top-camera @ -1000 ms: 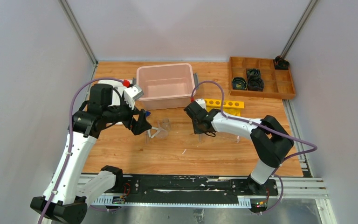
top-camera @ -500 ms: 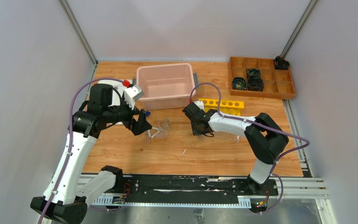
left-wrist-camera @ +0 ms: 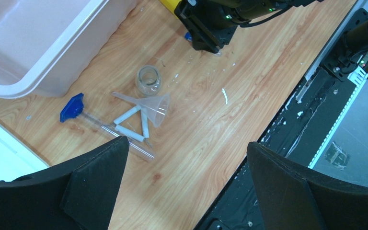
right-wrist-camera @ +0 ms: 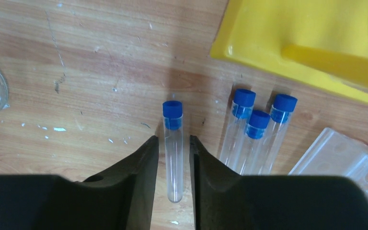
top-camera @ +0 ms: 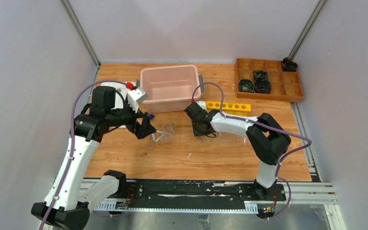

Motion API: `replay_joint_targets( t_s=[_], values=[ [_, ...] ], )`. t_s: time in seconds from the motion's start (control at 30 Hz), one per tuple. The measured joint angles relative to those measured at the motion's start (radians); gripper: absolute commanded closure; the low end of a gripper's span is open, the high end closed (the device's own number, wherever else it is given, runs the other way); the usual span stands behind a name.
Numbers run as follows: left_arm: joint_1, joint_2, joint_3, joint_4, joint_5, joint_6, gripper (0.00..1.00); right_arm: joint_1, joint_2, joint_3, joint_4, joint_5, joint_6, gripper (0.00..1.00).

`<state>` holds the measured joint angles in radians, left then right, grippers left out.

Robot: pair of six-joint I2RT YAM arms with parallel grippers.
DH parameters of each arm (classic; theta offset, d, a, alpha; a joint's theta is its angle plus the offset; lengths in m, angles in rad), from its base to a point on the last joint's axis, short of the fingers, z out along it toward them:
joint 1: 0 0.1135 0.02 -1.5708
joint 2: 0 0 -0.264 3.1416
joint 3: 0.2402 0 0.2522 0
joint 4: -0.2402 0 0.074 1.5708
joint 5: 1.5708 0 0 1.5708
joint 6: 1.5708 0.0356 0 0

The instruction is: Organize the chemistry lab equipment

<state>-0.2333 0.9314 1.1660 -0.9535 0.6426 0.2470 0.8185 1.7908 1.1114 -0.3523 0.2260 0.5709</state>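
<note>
Little is judged done: on the bench (top-camera: 211,158), open at its near middle, the yellow six-hole tube rack (top-camera: 230,106) is seen unfilled, funnel (left-wrist-camera: 155,108) and clear beaker (left-wrist-camera: 148,80) are left loose below the wide-spread left claw (left-wrist-camera: 187,146), and one blue-capped tube (right-wrist-camera: 173,158), set apart from three others (right-wrist-camera: 258,127), is flanked by the right claw (right-wrist-camera: 174,140), a true pinch not being discernible.

Bright even light, faint shadows, near edges perhaps blurred.

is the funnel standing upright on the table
No, the funnel lies on its side on the table, just in front of the upright clear beaker.
</note>
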Motion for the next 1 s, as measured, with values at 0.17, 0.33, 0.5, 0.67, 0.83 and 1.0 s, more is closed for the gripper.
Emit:
replay_joint_targets(
  t_s=[0.17, 0.33, 0.5, 0.67, 0.83, 1.0],
  values=[
    [0.000, 0.000, 0.001, 0.000, 0.000, 0.000, 0.00, -0.002, 0.037, 0.048, -0.014, -0.004, -0.003, 0.65],
    [0.000, -0.002, 0.001, 0.000, 0.000, 0.000, 0.00, -0.002, 0.046, 0.060, -0.014, -0.012, -0.003, 0.92],
    [0.000, -0.002, 0.011, -0.008, 0.000, 0.000, 0.00, -0.002, 0.046, 0.068, -0.025, -0.013, -0.005, 1.00],
    [0.000, 0.001, 0.012, -0.012, 0.000, -0.008, 0.00, -0.002, 0.003, 0.068, -0.061, -0.023, -0.001, 1.00],
    [0.000, 0.032, 0.020, -0.014, -0.003, -0.044, 0.00, 0.006, -0.220, 0.064, -0.019, -0.049, 0.026, 1.00],
    [0.000, 0.068, 0.034, -0.015, 0.014, -0.088, 0.00, 0.048, -0.412, 0.063, 0.140, -0.058, 0.075, 1.00]
  ],
)
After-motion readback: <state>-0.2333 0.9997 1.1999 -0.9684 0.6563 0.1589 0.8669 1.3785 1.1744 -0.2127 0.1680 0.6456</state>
